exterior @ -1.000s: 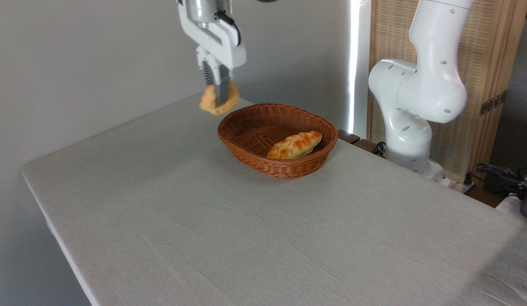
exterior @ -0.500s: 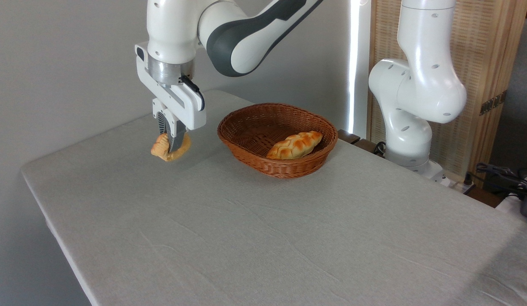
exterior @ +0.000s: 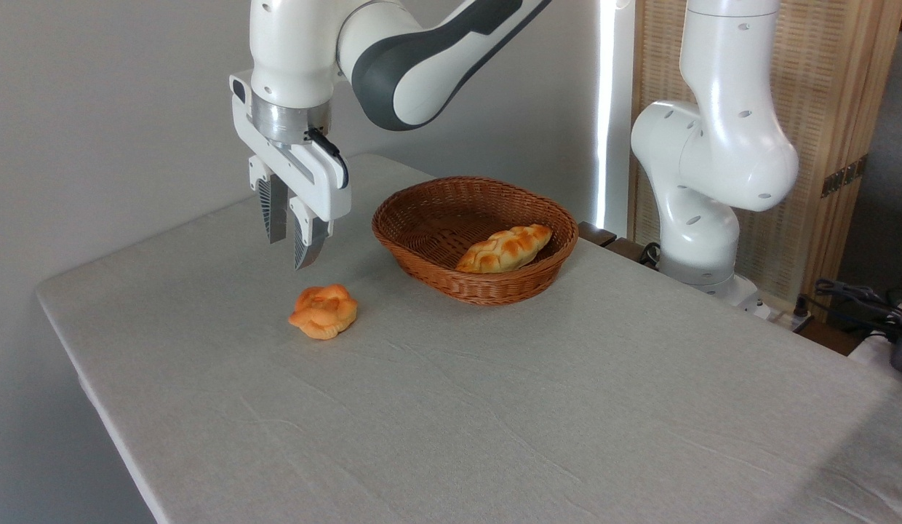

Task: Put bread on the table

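Bread [exterior: 324, 311] flat on table [exterior: 451, 407], 8 o'clock of basket [exterior: 474, 236] holding braided loaf [exterior: 504, 248]. Gripper [exterior: 289, 251] above bread, fingers spread, empty.

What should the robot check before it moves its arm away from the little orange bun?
1. Small round orange bun lies on the pale grey cloth-covered table: ok.
2. Gripper is open, nothing between its fingers: ok.
3. Gripper hangs above the bun, not touching it: ok.
4. Bun is outside the brown wicker basket: ok.
5. Golden braided loaf lies in the basket: ok.
6. Bun has stopped rolling: cannot tell.
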